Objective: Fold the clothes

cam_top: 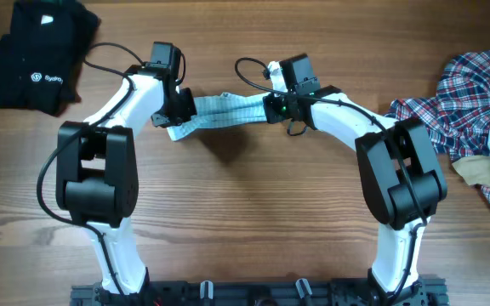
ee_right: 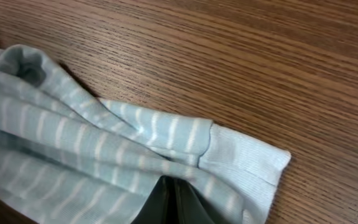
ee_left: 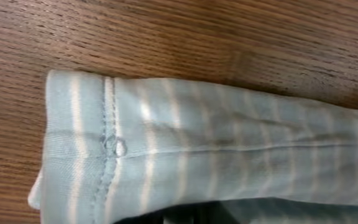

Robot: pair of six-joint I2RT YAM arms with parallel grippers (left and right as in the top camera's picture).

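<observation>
Your pale-blue striped garment (cam_top: 224,109) is stretched as a band over the middle of the worktop (cam_top: 245,212), its shadow beneath. Your left pincer (cam_top: 179,109) grips one end and your right pincer (cam_top: 270,106) the other (both nipped narrow on cloth). Far left lies the black logo garment (cam_top: 37,55); far right, the plaid shirt (cam_top: 462,98) and beige piece (cam_top: 479,170).

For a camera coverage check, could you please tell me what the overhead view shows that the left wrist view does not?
Only overhead: the left arm, the right arm, the black logo garment, the plaid shirt and the beige piece. Only left wrist: the hem stitching close up. Both: the pale-blue striped garment and the wooden table.
</observation>
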